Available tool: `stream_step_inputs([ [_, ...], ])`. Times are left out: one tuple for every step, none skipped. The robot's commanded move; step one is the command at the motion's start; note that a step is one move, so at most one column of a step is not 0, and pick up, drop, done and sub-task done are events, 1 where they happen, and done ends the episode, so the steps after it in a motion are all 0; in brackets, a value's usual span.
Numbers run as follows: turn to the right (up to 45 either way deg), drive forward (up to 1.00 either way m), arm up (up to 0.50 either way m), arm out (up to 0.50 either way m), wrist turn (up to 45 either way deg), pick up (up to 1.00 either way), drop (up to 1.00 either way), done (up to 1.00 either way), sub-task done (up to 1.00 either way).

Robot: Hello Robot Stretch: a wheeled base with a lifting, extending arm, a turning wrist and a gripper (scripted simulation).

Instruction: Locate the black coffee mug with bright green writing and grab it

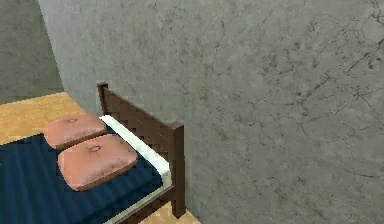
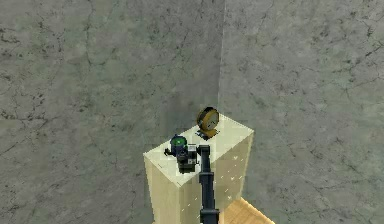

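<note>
In the arm side view a pale cabinet [image 2: 225, 165] stands against the grey wall. On its top, near the front left, sits a small dark thing with green marks [image 2: 180, 147]; it looks like a mug but is too small to be sure. The dark arm bar [image 2: 207, 195] rises from the bottom edge to the cabinet top. My gripper [image 2: 186, 160] lies at that dark thing on the cabinet, and I cannot tell whether it holds anything.
A round brown and gold object [image 2: 208, 121] stands at the cabinet's back. In the forward view a dark wooden bed [image 1: 140, 125] with a blue cover and two pink pillows [image 1: 85, 145] sits at the lower left, against a grey wall [image 1: 270, 100]. Wooden floor [image 1: 30, 115] shows beside the bed.
</note>
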Motion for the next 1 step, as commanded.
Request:
stream_step_inputs([
  [0.0,0.00,0.00,0.00,0.0,1.00,0.00,0.00,0.00],
])
